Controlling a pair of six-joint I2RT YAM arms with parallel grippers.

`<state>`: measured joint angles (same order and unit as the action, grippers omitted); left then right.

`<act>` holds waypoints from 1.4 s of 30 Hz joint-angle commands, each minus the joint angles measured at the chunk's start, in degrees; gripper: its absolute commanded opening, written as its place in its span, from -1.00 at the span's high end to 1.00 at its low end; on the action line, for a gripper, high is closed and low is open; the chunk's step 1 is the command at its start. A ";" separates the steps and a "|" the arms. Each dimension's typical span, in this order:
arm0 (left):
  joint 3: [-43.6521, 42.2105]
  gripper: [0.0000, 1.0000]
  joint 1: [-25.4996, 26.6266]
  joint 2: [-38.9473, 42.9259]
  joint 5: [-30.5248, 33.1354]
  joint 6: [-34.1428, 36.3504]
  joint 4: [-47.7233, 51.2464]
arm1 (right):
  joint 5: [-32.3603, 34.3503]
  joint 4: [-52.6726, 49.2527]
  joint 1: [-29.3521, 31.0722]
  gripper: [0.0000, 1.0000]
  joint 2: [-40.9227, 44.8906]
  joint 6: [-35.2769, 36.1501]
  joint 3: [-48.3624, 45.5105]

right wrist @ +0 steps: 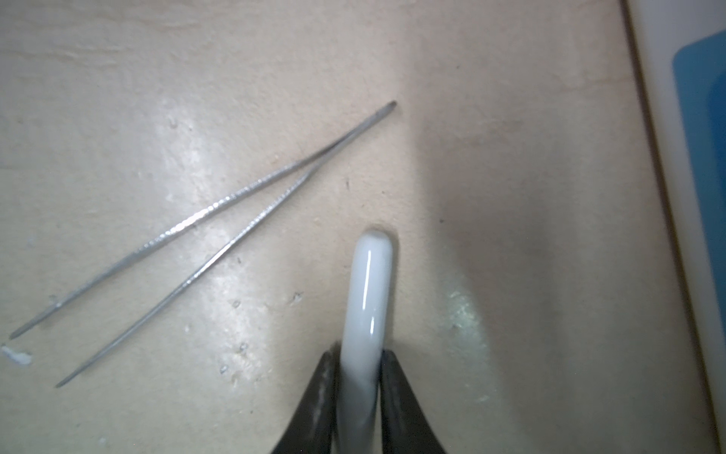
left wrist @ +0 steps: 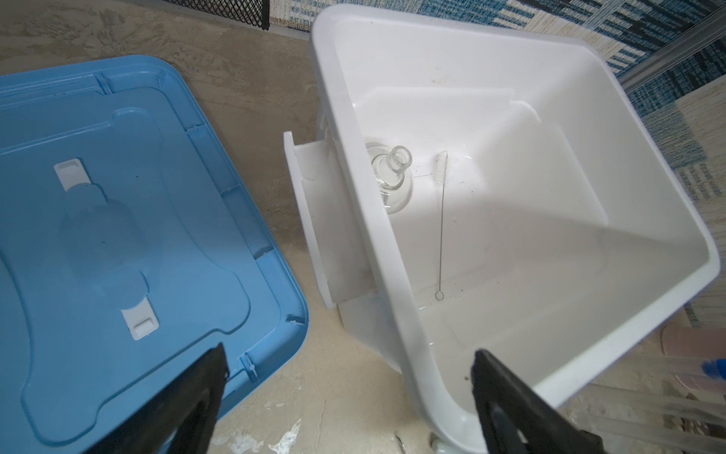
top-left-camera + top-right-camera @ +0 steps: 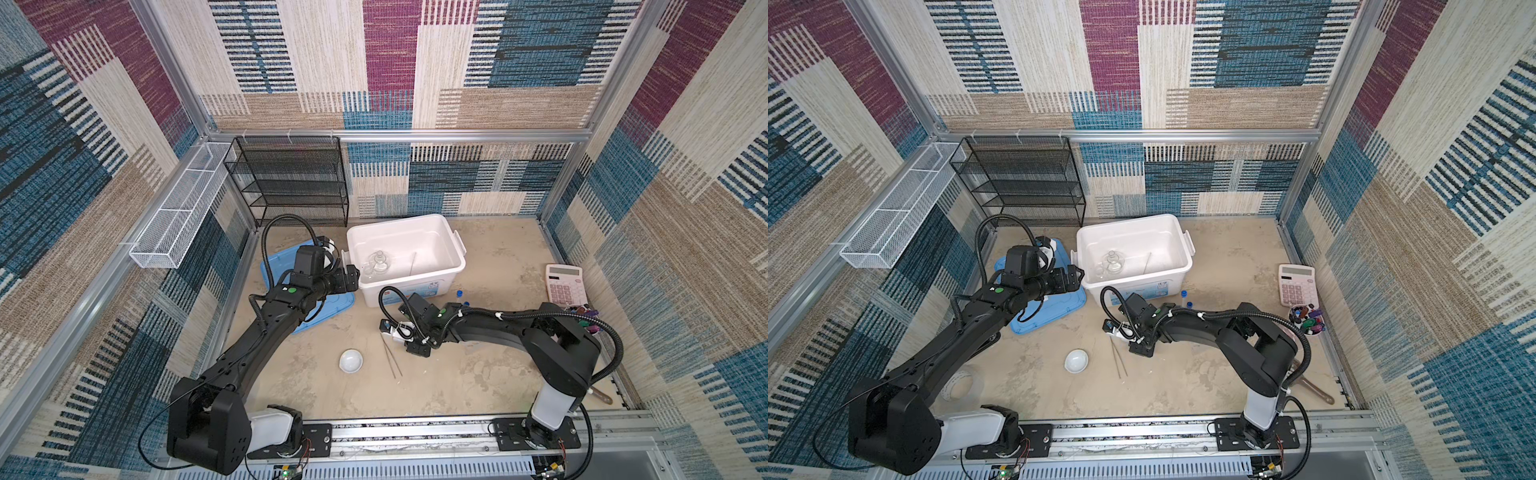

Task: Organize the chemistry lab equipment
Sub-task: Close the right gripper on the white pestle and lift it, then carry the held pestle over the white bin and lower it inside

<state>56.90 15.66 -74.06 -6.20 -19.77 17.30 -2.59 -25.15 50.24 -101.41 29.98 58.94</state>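
Beige tabletop [image 1: 510,157], glossy white pestle [image 1: 371,291] pinched in right hand [image 1: 358,355], left hand [image 2: 349,350] spread empty.

Pestle [image 1: 369,298], between the jaws of the right gripper [image 1: 359,353]: white, glazed, glossy, smooth. Tweezers [image 1: 220,220], beside those jaws: bright bare metal, ribbed legs. Tabletop [image 1: 530,177]: beige, matt, pitted. Ahead of the left gripper [image 2: 349,361]: bin [image 2: 371,236], smooth white plastic; lid [image 2: 118,196], blue plastic; flask [image 2: 393,177], clear glass.

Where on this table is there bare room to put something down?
Bare table lies between the white bin and the calculator, and from the white bowl and tweezers to the front rail. It's crowded where the right gripper holds the pestle.
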 commanded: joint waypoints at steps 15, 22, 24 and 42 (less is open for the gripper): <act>-0.03 -0.98 -0.02 0.17 0.08 -2.36 -1.39 | -4.90 2.18 -2.54 0.70 0.72 -4.70 1.70; -0.34 -0.98 -0.06 0.58 0.46 -2.45 -1.65 | -8.53 2.85 -4.06 0.71 3.28 -5.76 2.22; -0.48 -0.98 -0.02 0.66 0.47 -2.55 -1.73 | -9.67 2.95 -4.47 0.71 4.14 -5.89 2.46; -1.87 -0.98 -0.02 1.35 0.79 -2.83 -2.62 | -19.98 5.20 -9.60 0.72 11.90 -7.98 6.74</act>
<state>55.27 15.66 -73.08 -6.11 -22.55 16.03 -19.25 -22.41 41.36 -90.43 22.92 64.66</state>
